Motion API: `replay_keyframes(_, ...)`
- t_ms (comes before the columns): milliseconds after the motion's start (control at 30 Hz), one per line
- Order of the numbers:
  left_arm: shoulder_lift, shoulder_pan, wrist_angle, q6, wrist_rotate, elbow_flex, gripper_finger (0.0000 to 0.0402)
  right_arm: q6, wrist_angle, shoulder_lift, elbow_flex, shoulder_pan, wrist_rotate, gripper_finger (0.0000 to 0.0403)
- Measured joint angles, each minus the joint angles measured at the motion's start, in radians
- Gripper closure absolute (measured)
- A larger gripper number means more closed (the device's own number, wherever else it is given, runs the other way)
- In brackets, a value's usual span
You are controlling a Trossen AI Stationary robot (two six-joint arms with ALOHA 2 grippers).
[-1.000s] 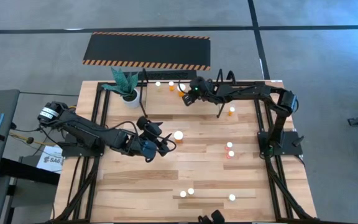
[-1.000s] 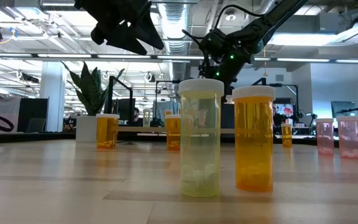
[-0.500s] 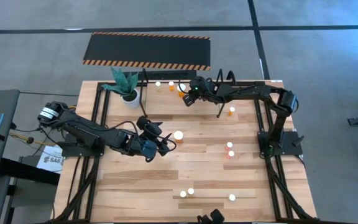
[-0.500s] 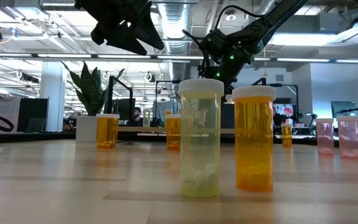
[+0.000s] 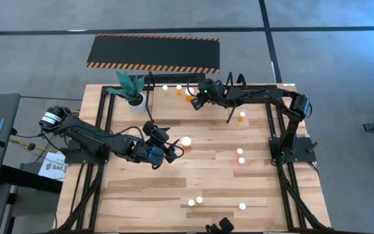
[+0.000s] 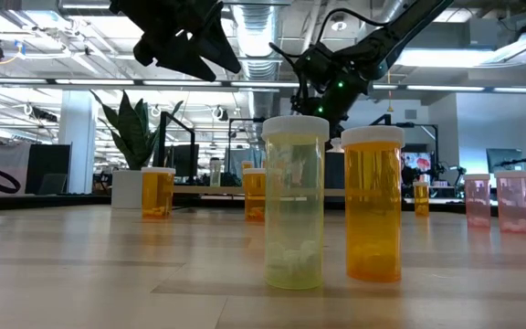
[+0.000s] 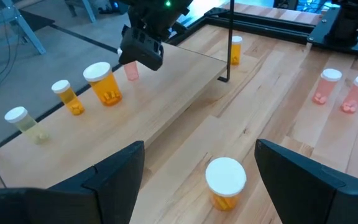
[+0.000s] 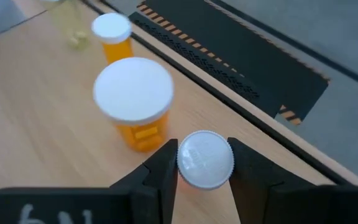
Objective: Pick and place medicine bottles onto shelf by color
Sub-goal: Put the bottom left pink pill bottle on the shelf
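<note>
The wooden shelf (image 5: 174,107) stands at the table's far side. On its board (image 7: 179,81) stand a yellow bottle (image 7: 18,119), a small orange one (image 7: 65,97) and a large orange one (image 7: 102,84). My right gripper (image 5: 198,99) is over the shelf, shut on a pink bottle (image 7: 131,71) next to the large orange one (image 8: 133,102). My left gripper (image 5: 173,150) is open at mid-table. Its fingers stand apart on either side of a white-capped orange bottle (image 7: 225,182), which stands on the table just ahead of them. My right gripper pinches the pink bottle by its white cap (image 8: 188,163), one finger on each of two opposite sides. The fingers come from above, slanting about halfway between straight down and level. The bottle hangs upright below them (image 7: 131,73); whether its base rests on the shelf board I cannot tell.
A potted plant (image 5: 130,91) stands at the shelf's left end and a hazard-striped mat (image 5: 153,53) lies beyond the table. On the table stand two pink bottles (image 5: 240,156), an orange one (image 5: 241,116) and three near the front edge (image 5: 195,201), including yellow (image 6: 293,201) and orange (image 6: 373,206).
</note>
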Motion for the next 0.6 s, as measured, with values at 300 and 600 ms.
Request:
replay_keyframes(300,0.000,0.000,0.000,0.000,0.001,0.000,0.0109,0.002,0.000,0.000,0.000,-0.001,0.000,0.0261)
replay_keyframes(600,0.000,0.000,0.000,-0.001,0.001,0.000,0.0109,-0.060,-0.001,0.000,0.000,0.005,-0.001,0.0263)
